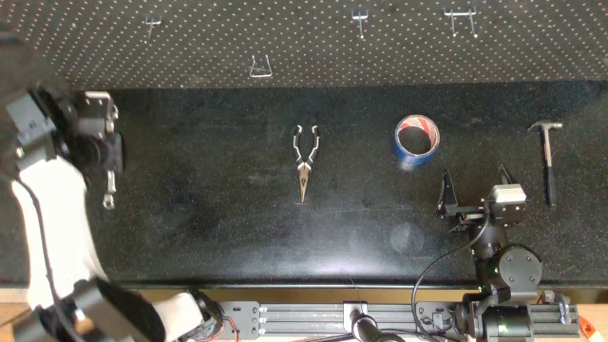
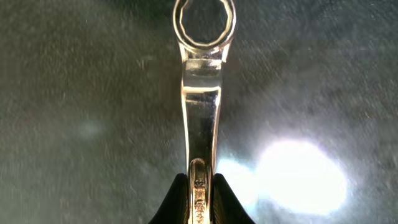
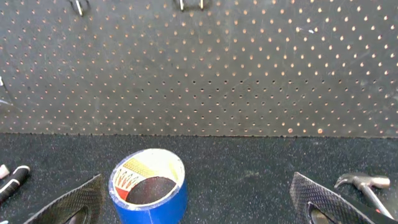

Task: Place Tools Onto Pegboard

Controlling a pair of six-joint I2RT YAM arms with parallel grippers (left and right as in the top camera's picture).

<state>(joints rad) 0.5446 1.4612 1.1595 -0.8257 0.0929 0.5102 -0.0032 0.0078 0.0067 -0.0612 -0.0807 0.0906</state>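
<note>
our left hand [image 2: 200, 182] is clamped on the shank of a wrench [image 2: 201, 93], whose ring end sticks out past the fingertips, the dark worktop [image 2: 74, 93] behind it. stamped marks on the shank are too small for us to read. our right hand [image 3: 198, 180] has its fingers spread wide and grips nothing. a blue tape roll [image 3: 149, 208] stands just ahead of it, a patterned label inside its core. a hammer [image 3: 364, 182] lies off the right hand's outer side, pliers [image 1: 304, 161] lie between both hands, and the pegboard [image 3: 199, 74] stands beyond.
</note>
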